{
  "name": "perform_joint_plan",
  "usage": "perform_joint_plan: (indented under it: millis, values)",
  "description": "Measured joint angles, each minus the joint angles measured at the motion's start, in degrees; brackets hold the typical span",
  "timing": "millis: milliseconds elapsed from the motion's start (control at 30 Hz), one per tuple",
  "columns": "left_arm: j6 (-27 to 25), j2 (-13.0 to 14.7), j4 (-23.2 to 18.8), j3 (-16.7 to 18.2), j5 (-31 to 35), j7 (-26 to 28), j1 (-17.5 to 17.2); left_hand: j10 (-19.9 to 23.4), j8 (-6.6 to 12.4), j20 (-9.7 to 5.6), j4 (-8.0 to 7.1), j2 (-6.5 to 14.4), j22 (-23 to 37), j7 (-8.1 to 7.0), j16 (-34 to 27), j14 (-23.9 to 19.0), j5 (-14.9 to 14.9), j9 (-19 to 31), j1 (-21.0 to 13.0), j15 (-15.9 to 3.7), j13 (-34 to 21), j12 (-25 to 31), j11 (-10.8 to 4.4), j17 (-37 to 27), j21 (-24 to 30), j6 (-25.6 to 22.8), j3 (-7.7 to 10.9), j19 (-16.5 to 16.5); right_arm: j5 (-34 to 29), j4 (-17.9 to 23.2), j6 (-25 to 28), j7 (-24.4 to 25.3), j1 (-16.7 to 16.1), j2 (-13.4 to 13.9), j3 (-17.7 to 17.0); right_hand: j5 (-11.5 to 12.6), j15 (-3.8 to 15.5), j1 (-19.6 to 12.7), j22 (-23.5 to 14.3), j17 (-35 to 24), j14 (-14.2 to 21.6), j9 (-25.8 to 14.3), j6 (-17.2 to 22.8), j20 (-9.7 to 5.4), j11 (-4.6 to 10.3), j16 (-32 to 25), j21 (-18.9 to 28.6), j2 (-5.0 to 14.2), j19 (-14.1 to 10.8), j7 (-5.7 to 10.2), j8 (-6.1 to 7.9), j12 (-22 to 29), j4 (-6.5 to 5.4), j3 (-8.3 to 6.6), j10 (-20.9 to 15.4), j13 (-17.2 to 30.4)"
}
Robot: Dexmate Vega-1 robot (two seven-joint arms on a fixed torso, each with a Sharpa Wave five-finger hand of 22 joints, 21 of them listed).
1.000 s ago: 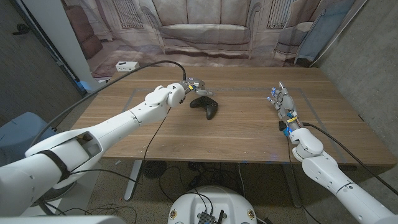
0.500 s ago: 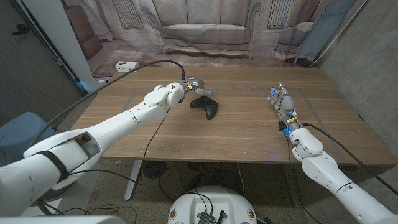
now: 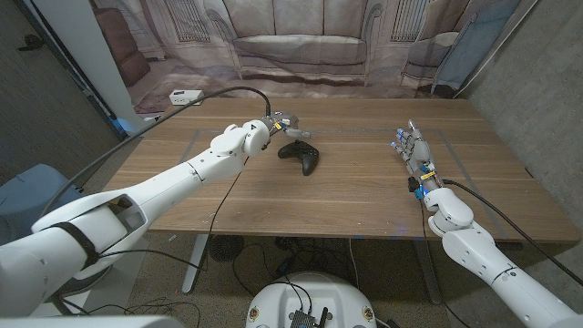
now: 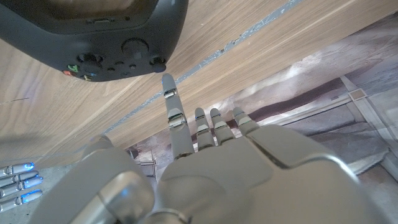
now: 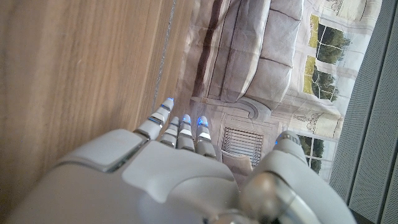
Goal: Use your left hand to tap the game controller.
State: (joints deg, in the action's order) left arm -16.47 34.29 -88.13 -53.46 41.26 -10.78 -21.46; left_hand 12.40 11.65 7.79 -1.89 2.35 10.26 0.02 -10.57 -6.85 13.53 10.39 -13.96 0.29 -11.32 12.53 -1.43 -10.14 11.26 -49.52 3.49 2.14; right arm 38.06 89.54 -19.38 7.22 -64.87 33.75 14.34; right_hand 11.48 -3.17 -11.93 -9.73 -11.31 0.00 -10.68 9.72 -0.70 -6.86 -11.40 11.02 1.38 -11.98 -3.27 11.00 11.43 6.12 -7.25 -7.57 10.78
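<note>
Your left fingers (image 4: 169,102) are spread and holding nothing, one stretched out with its tip just beside the game controller (image 3: 301,155); whether it touches is hard to tell. Your left hand (image 3: 278,126) has barely shifted over the past second, lifting only slightly at the controller's far edge, so the tap looks either just made or about to land. The controller sits on the surface (image 3: 355,196) near the frame's centre. Your right hand (image 3: 412,150) stands on edge at right, fingers apart, idle.

Left hand (image 3: 282,125) slightly higher, off game controller (image 3: 300,155).
</note>
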Motion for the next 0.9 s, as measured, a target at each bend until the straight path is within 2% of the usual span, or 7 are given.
perform_joint_plan:
  millis: [233,300,400,600,767,833,900]
  values:
    - [-0.43,0.22,-0.89,0.25,0.27,0.03,-0.37,0.0,-0.23,0.0,0.0,0.0,0.0,-0.33,0.0,0.0,0.0,0.0,0.0,0.0,0.0,0.0,0.0,0.0,0.0,0.4,0.0,0.0,0.1,-0.13,-0.21,-0.25,0.0,0.0,-0.1,0.0,0.0,0.0,0.0,0.0,0.0,0.0,0.0,0.0,0.0,0.0,0.0,0.0,0.0,0.0,0.0,0.0,0.0,0.0,0.0,0.0]
    - [-0.52,0.29,-1.15,0.31,0.32,0.03,-0.48,0.03,-0.84,0.12,0.09,0.01,0.0,-0.63,0.0,0.0,0.0,0.0,-0.01,0.0,0.0,0.0,0.03,0.0,0.0,2.14,-0.09,-0.12,0.14,-0.15,-0.23,-0.29,0.0,0.02,-0.16,0.0,0.0,0.0,0.0,0.0,0.0,0.0,0.0,0.0,0.0,0.0,0.0,0.0,0.0,0.0,0.0,0.0,0.0,0.0,0.0,0.0]
    - [-0.69,0.36,-1.38,0.39,0.39,0.03,-0.58,0.41,-1.91,0.49,0.18,0.24,0.0,-1.28,0.0,-0.22,0.0,0.08,-0.24,0.46,0.0,0.0,0.41,-0.09,0.0,7.14,-0.33,-0.13,0.19,-0.15,-0.25,-0.32,-0.01,0.03,-0.2,0.0,0.0,0.0,0.0,0.0,0.0,0.0,0.0,0.0,0.0,0.0,0.0,0.0,0.0,0.0,0.0,0.0,0.0,0.0,0.0,0.0]
    - [-0.99,0.46,-1.83,0.52,0.52,-0.22,-0.75,0.28,-2.34,1.17,0.16,0.23,0.0,-1.92,0.0,0.2,-0.45,0.16,-0.23,1.66,-0.04,0.0,1.14,-0.14,0.0,17.33,-1.12,0.06,0.26,-0.24,-0.39,-0.43,-0.05,0.06,-0.25,0.0,0.0,0.0,0.0,0.0,0.0,0.0,0.0,0.0,0.0,0.0,0.0,0.0,0.0,0.0,0.0,0.0,0.0,0.0,0.0,0.0]
    - [-0.99,0.47,-1.97,0.68,0.53,-0.32,-0.84,-0.25,-2.35,1.2,0.15,0.23,0.0,-3.83,0.0,0.51,-0.45,0.16,-0.23,1.97,-0.29,0.0,1.62,-0.14,0.0,28.99,-1.59,0.08,0.27,-0.27,-0.45,-0.51,-0.06,0.09,-0.28,0.0,0.0,0.0,0.0,0.0,0.0,0.0,0.0,0.0,0.0,0.0,0.0,0.0,0.0,0.0,0.0,0.0,0.0,0.0,0.0,0.0]
    - [-0.99,0.47,-1.98,0.78,0.48,-0.32,-0.91,-0.86,-2.57,1.2,0.15,0.23,0.0,-5.01,0.0,0.74,-0.44,0.16,-0.23,2.2,-0.28,-0.24,1.26,-0.14,0.0,33.67,-1.59,0.08,0.27,-0.28,-0.46,-0.53,-0.06,0.1,-0.29,0.0,0.0,0.0,0.0,0.0,0.0,0.0,0.0,0.0,0.0,0.0,0.0,0.0,0.0,0.0,0.0,0.0,0.0,0.0,0.0,0.0]
    - [-0.99,0.47,-1.99,0.94,0.29,-0.19,-1.0,-1.47,-2.57,1.2,0.39,0.23,0.0,-5.96,0.0,0.81,-0.44,0.16,-0.23,2.27,-0.28,-0.46,1.22,-0.14,0.0,36.1,-1.83,0.08,0.27,-0.28,-0.47,-0.55,-0.06,0.11,-0.3,0.0,0.0,0.0,0.0,0.0,0.0,0.0,0.0,0.0,0.0,0.0,0.0,0.0,0.0,0.0,0.0,0.01,0.0,0.0,0.0,0.0]
